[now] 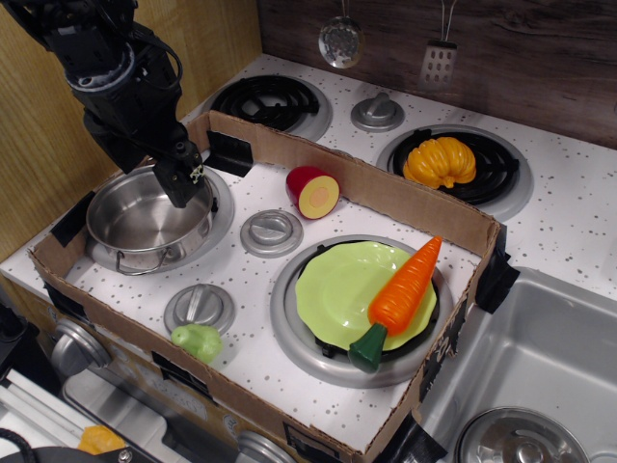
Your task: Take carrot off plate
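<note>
The orange toy carrot with a dark green stem cap lies across the right side of the lime-green plate. Its cap hangs over the plate's front rim and its tip points to the back right. The plate sits on the front right burner. My gripper hangs at the left, above the steel pot, far from the carrot. Its fingers look spread apart with nothing between them.
A cardboard wall rings the front stove area. A red-and-yellow halved fruit lies near the back wall. A small green toy fruit sits at the front left. A yellow-orange pumpkin rests on the back right burner. A sink is at the right.
</note>
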`<state>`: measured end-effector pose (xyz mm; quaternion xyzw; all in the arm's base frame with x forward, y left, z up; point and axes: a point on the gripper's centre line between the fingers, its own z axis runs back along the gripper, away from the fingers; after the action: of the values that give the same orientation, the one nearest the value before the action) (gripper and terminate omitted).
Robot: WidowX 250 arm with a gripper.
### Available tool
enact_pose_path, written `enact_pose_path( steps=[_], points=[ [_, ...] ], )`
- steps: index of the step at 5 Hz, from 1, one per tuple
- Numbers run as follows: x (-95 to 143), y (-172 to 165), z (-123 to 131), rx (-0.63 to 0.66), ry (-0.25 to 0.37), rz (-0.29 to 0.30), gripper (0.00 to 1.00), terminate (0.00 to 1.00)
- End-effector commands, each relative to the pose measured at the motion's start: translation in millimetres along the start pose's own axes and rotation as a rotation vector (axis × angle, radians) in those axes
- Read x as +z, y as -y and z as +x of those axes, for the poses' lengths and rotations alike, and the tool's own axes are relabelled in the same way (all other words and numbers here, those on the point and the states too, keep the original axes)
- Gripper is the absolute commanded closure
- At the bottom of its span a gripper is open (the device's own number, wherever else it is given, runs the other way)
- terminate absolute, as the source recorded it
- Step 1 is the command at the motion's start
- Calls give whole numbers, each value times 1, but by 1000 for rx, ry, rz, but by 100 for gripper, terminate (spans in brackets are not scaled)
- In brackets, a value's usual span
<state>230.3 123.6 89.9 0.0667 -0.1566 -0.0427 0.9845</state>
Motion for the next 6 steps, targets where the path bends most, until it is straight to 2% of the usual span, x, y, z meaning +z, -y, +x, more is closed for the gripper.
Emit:
enact_pose_path(
  steps=[1,3,4,6],
  points=[
    [0,0,0,0,0,0,0,0],
    [54,28,24,50,-21,92,0,0],
    [65,65,33,118,-5,66,0,0],
    [46,126,46,172,20,-98,0,0]
  ],
)
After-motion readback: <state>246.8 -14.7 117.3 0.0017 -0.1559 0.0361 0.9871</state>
